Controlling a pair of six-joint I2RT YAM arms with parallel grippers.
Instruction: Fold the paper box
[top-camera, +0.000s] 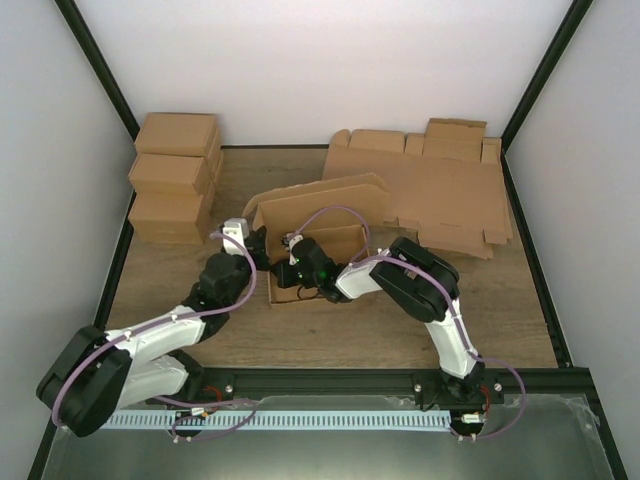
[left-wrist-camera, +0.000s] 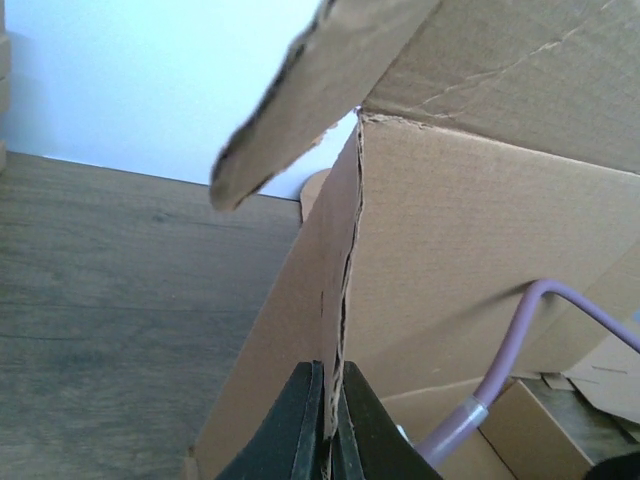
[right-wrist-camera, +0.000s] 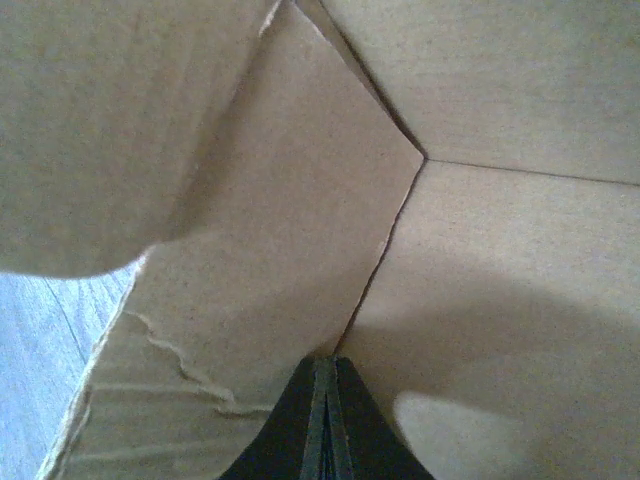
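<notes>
The paper box (top-camera: 322, 212) stands half-formed at the table's middle, walls raised and a long flap leaning over its back. My left gripper (top-camera: 259, 242) is shut on the box's left wall. In the left wrist view the wall's doubled edge (left-wrist-camera: 340, 300) runs down between the fingers of the left gripper (left-wrist-camera: 328, 425). My right gripper (top-camera: 288, 268) reaches into the box from the right. In the right wrist view the right gripper (right-wrist-camera: 325, 425) is shut, its tips against an inner corner seam of the box (right-wrist-camera: 500, 260). I see nothing held between them.
Several finished brown boxes (top-camera: 176, 178) are stacked at the back left. A sheaf of flat cardboard blanks (top-camera: 440, 190) lies at the back right. The right arm's purple cable (left-wrist-camera: 515, 350) crosses inside the box. Bare wooden table (top-camera: 500, 320) lies at the right front.
</notes>
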